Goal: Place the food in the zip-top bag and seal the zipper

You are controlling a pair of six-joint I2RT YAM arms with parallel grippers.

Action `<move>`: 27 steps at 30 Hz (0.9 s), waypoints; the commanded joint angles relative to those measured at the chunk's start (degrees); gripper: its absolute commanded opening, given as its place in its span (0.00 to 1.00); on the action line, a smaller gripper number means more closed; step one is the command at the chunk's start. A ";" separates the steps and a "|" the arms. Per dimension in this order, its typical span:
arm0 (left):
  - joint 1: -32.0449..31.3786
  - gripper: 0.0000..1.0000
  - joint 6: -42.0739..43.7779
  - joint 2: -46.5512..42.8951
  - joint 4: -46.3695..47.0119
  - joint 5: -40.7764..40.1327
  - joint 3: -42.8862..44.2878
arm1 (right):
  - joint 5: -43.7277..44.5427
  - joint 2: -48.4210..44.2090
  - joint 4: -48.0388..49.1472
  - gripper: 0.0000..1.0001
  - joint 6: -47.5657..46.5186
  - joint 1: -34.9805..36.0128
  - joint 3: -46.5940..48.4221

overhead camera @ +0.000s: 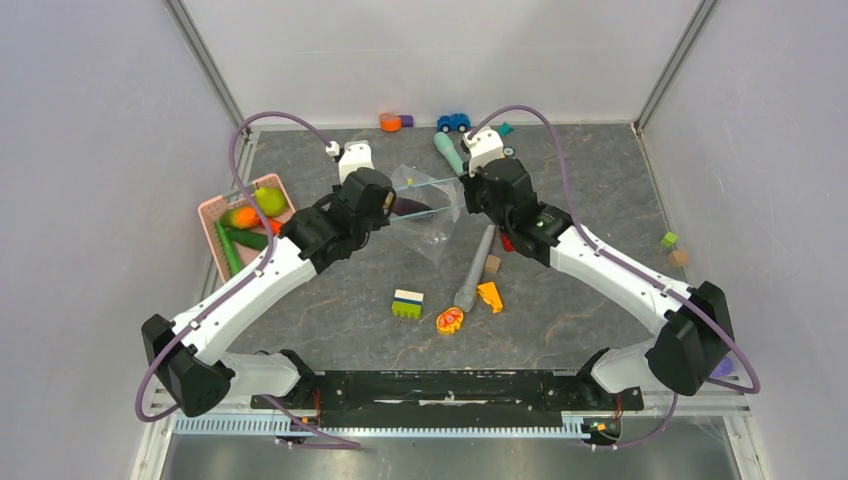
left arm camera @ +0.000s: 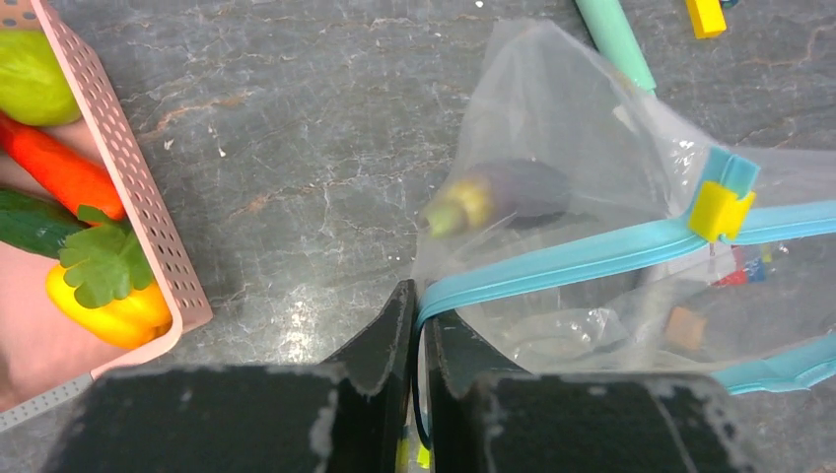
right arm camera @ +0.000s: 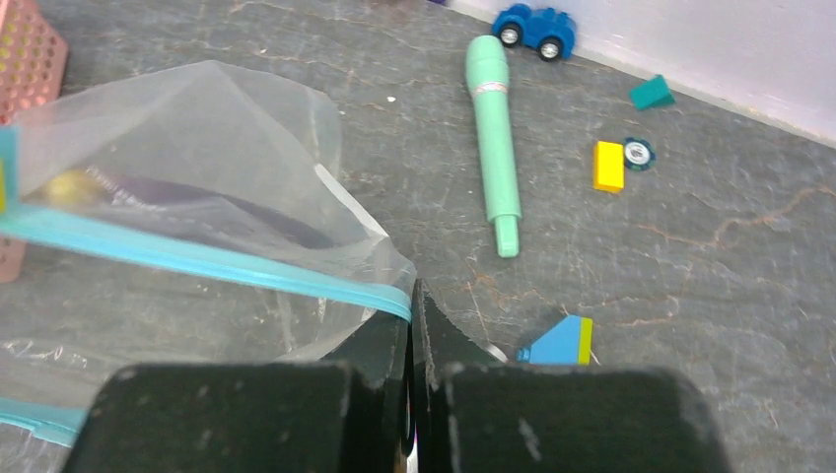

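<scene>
The left end effector (left arm camera: 416, 320) pinches one end of the teal zipper (left arm camera: 562, 264) between nearly closed fingers. Opposite it, the right end effector (right arm camera: 414, 320) is clamped tight on the strip's other end. The left arm (overhead camera: 250, 290) reaches diagonally from its base at the near left toward the middle of the surface (overhead camera: 340, 300), and the right arm (overhead camera: 610, 265) mirrors it from the near right. Their wrists turn inward so the two tips face each other.

Between them the zipper is stretched almost level, its long axis running side to side across the scene, with a yellow-and-teal slider (left arm camera: 720, 205) riding on it nearer the left arm's end. The clear bag (left arm camera: 552, 108) hangs from that strip above the middle of the surface and sags slackly toward the near side. A second teal edge droops lower.

Inside the bag lies the eggplant (left arm camera: 522, 189), its length roughly parallel to the zipper and its pale stem end pointing toward the left arm's side. The rest of the food (left arm camera: 108, 310), green, orange and yellow pieces, sits in the pink basket (left arm camera: 148, 236) well to the left, apart from the bag.
</scene>
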 commanded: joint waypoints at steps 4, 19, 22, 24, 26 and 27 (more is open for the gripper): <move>2.53 0.16 4.65 4.10 0.23 7.19 7.01 | -6.77 -0.44 -2.37 0.00 -2.23 -3.00 2.66; 2.53 1.00 4.96 9.88 8.94 24.66 6.85 | -13.47 2.54 1.29 0.00 2.19 -2.80 2.99; 2.53 1.00 4.45 5.08 9.35 23.72 3.75 | -11.07 2.55 4.47 0.00 3.26 -2.80 1.19; 2.53 1.00 3.19 0.55 9.30 22.52 1.04 | -10.65 3.17 4.92 0.00 3.45 -2.81 1.64; 2.53 1.00 1.28 -4.00 8.77 19.04 -2.66 | -11.95 3.36 4.90 0.00 3.50 -2.78 2.05; 2.53 1.00 0.13 -6.07 7.89 16.75 -4.17 | -13.45 3.29 7.01 0.00 3.61 -2.80 1.70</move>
